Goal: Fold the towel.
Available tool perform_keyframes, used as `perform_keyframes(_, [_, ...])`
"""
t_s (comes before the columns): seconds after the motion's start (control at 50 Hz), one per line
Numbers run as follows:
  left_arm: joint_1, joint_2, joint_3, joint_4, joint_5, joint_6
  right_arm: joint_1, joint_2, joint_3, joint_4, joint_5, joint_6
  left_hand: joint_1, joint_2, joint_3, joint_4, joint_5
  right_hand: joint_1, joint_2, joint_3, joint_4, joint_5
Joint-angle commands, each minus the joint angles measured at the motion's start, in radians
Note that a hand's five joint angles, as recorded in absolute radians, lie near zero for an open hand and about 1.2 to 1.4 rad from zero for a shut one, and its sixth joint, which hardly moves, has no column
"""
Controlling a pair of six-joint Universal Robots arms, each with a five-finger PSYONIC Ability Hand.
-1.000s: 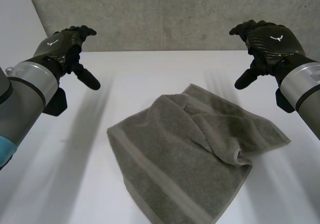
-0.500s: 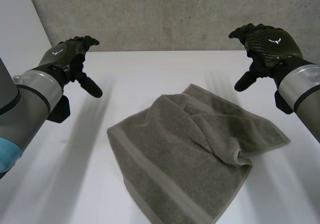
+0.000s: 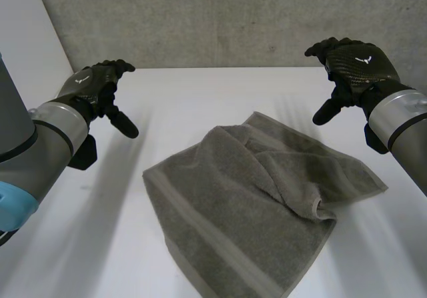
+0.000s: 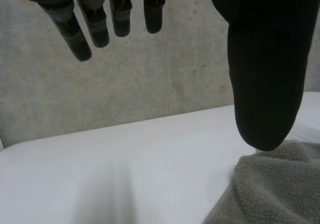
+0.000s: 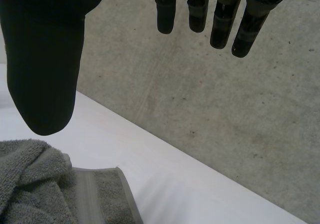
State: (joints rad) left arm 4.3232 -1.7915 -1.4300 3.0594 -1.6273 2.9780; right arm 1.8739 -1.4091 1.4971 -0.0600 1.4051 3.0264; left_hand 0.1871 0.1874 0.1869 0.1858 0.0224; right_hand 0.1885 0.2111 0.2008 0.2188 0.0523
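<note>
- Lower than a second ago, the left hand [image 3: 93, 88] hangs above the far left of the white table [image 3: 200, 91], with its fingers [image 4: 95, 18] straight, spread from the thumb and holding nothing.
- Unmoved, the grey towel [image 3: 253, 205] lies rumpled mid-table with one flap folded over. Its long axis runs diagonally from far left to near right.
- The right hand [image 3: 357, 61] hovers above the far right, its fingers loosely extended and empty.
- The towel lies between both hands and nearer than them, apart from their fingertips.
</note>
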Motion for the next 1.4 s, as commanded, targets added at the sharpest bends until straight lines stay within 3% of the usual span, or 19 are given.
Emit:
perform_keyframes(0.02, [0.001,-0.006,0.003,-0.001,0.0,-0.001,0.001,0.004,0.0,0.002,-0.002,0.002,0.082,0.082,0.082,0.083,0.072,-0.014,-0.037,-0.026,-0.044,-0.052])
perform_keyframes(0.04, [0.001,-0.006,0.003,-0.001,0.0,-0.001,0.001,0.004,0.0,0.002,-0.002,0.002,0.082,0.082,0.082,0.083,0.072,-0.014,-0.037,-0.026,-0.044,-0.052])
perform_keyframes(0.06, [0.001,-0.006,0.005,-0.001,0.0,-0.001,0.001,0.004,0.0,0.0,-0.003,0.002,0.094,0.094,0.094,0.095,0.084,0.079,0.057,0.067,0.049,0.041])
perform_keyframes(0.08, [0.001,-0.008,0.006,-0.001,0.0,-0.001,0.001,0.004,0.0,-0.001,-0.006,0.003,0.111,0.111,0.112,0.113,0.102,0.349,0.326,0.337,0.319,0.31])
perform_keyframes(0.12, [0.001,-0.008,0.007,-0.001,0.0,-0.001,0.001,0.005,0.0,-0.001,-0.015,0.003,0.138,0.137,0.138,0.139,0.128,0.442,0.419,0.429,0.411,0.403])
perform_keyframes(0.2, [0.001,-0.008,0.013,-0.002,0.0,-0.001,0.001,0.018,-0.002,-0.001,-0.058,0.005,0.156,0.155,0.156,0.157,0.146,0.413,0.391,0.401,0.383,0.375])
perform_keyframes(0.24, [0.001,-0.006,0.016,-0.002,0.0,0.001,-0.001,0.041,-0.011,-0.001,-0.109,0.003,0.153,0.152,0.153,0.154,0.143,-0.014,-0.037,-0.026,-0.044,-0.052])
perform_keyframes(0.42, [0.001,0.0,0.02,-0.005,0.0,0.001,0.014,0.208,-0.16,0.012,-0.167,0.006,0.132,0.132,0.132,0.133,0.122,-0.014,-0.037,-0.026,-0.044,-0.052])
perform_keyframes(0.62, [0.001,0.007,0.002,-0.008,0.0,0.004,0.068,0.566,-0.492,0.086,-0.238,0.019,0.129,0.129,0.129,0.13,0.119,0.043,0.02,0.031,0.013,0.005])
perform_keyframes(0.76, [0.001,0.007,-0.017,-0.008,0.003,0.004,0.105,0.771,-0.675,0.152,-0.238,0.025,0.123,0.123,0.124,0.125,0.113,0.073,0.05,0.06,0.042,0.034])
perform_keyframes(0.86, [0.0,0.007,-0.038,-0.005,0.004,0.006,0.128,0.878,-0.775,0.163,-0.222,0.025,0.12,0.12,0.121,0.122,0.111,0.228,0.206,0.216,0.198,0.19])
perform_keyframes(0.9, [0.0,0.007,-0.046,-0.002,0.004,0.006,0.136,0.912,-0.814,0.167,-0.221,0.025,0.12,0.12,0.121,0.122,0.111,0.395,0.372,0.382,0.364,0.356])
perform_keyframes(0.96, [0.0,0.007,-0.049,-0.002,0.004,0.006,0.14,0.914,-0.824,0.169,-0.221,0.025,0.12,0.12,0.121,0.122,0.111,0.583,0.561,0.571,0.553,0.545])
perform_keyframes(1.0, [0.0,0.007,-0.056,-0.001,0.004,0.006,0.145,0.879,-0.824,0.169,-0.219,0.025,0.117,0.117,0.118,0.119,0.108,0.996,0.973,0.983,0.965,0.957])
perform_keyframes(1.02, [0.0,0.007,-0.056,-0.001,0.004,0.006,0.145,0.878,-0.824,0.169,-0.219,0.025,0.117,0.117,0.118,0.119,0.108,0.997,0.975,0.985,0.967,0.959])
perform_keyframes(1.04, [0.0,0.007,-0.059,0.001,0.004,0.006,0.145,0.839,-0.815,0.169,-0.219,0.025,0.117,0.117,0.118,0.119,0.108,1.181,1.158,1.168,1.15,1.142])
perform_keyframes(1.24, [-0.002,-0.023,-0.007,0.027,0.012,0.009,0.14,0.443,-0.528,0.183,-0.262,-0.044,0.085,0.085,0.085,0.086,0.075,1.208,1.185,1.195,1.178,1.169])
perform_keyframes(1.34, [-0.005,-0.111,0.048,0.033,0.061,0.007,0.128,0.215,-0.286,0.187,-0.272,-0.205,0.076,0.076,0.077,0.078,0.067,1.208,1.185,1.195,1.178,1.169])
perform_keyframes(1.4, [-0.008,-0.171,0.086,0.03,0.121,0.001,0.128,0.179,-0.242,0.187,-0.27,-0.235,0.076,0.076,0.077,0.078,0.067,1.208,1.185,1.195,1.178,1.169])
